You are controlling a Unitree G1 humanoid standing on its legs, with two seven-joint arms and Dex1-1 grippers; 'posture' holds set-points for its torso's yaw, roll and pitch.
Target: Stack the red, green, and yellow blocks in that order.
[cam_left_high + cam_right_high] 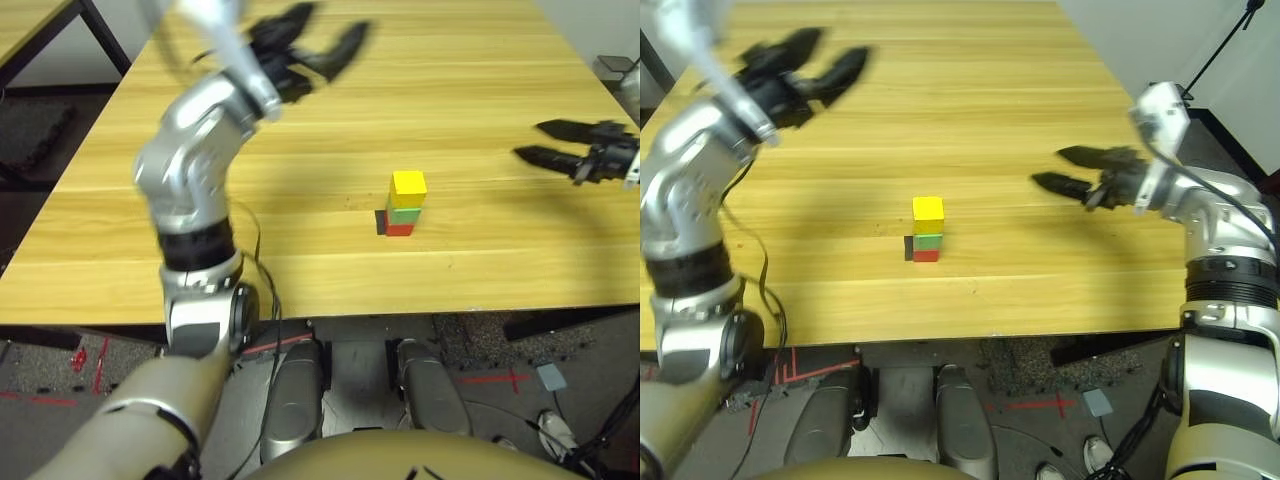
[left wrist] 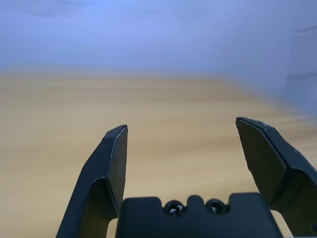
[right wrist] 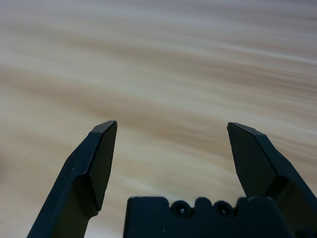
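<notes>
Standing: red block (image 1: 399, 229) at the bottom, green block (image 1: 403, 213) on it, yellow block (image 1: 408, 184) on top, one tower near the middle of the surface (image 1: 470, 90), toward its near edge.
Tower shape: roughly upright (the yellow block sits a touch off-square on the green).
Black patch (image 1: 381, 222): flat on the surface, touching the tower's left foot.
Left gripper (image 1: 318, 45): jaws wide apart, empty, raised far-left of the tower, well apart from it.
Right gripper (image 1: 1060, 170): jaws spread, empty, off to the right, well apart from the tower.
Progress: order matches the task, nothing touches the stack; I judge the stacking done.
Left to do: nothing obvious beyond keeping both arms clear.
</notes>
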